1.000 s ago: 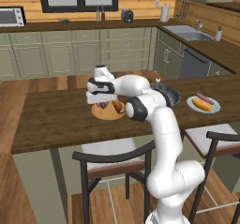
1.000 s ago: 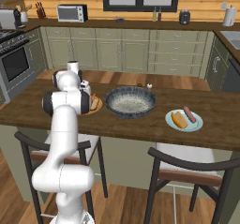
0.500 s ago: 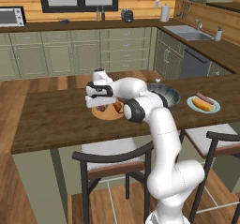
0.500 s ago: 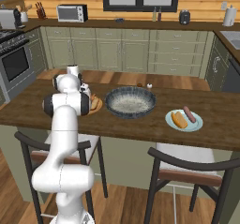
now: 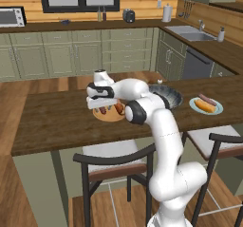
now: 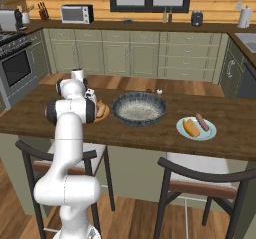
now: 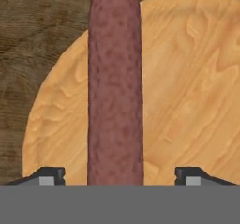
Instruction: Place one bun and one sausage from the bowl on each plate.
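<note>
pincer is standing released now after gripping earlier, and i'm seeing the sausage lying between its tips on the wooden plate, left of the bowl.

The gripper is now standing with its jaws spread wide, clear of the sausage on both sides, where half a second ago and before it was closed narrower around it. The sausage is lying loose on the wooden plate, running straight between the two fingertips, released over the plate's left part.
</note>
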Controlling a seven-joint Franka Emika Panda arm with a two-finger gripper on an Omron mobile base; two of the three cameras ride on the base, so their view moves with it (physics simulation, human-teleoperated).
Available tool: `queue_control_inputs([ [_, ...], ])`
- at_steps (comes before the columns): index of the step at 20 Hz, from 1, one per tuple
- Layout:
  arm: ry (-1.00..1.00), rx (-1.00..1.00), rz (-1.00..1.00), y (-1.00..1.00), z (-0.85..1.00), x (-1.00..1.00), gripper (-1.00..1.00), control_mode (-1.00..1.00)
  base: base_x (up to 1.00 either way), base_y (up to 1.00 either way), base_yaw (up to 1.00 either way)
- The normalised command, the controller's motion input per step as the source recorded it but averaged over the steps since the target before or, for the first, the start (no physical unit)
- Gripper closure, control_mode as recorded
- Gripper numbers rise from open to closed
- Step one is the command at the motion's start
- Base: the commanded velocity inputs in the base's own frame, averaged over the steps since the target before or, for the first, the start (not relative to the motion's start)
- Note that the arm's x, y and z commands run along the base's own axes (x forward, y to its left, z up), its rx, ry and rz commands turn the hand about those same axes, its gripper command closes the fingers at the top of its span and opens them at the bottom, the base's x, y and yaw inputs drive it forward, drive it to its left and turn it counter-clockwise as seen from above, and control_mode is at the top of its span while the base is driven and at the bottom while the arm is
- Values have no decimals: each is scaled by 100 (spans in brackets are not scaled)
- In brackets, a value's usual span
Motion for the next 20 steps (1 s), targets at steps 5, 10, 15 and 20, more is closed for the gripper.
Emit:
queue_control_inputs([
  [5, 0, 0, 0, -1, 10, -29, -100, -100, 0, 0, 0],
  [10, -7, 0, 0, -7, 35, -60, -100, -100, 0, 0, 0],
  [15, -9, 3, 0, -26, 37, -74, -100, -100, 0, 0, 0],
  [20, -13, 9, 0, -53, 32, -80, -100, -100, 0, 0, 0],
])
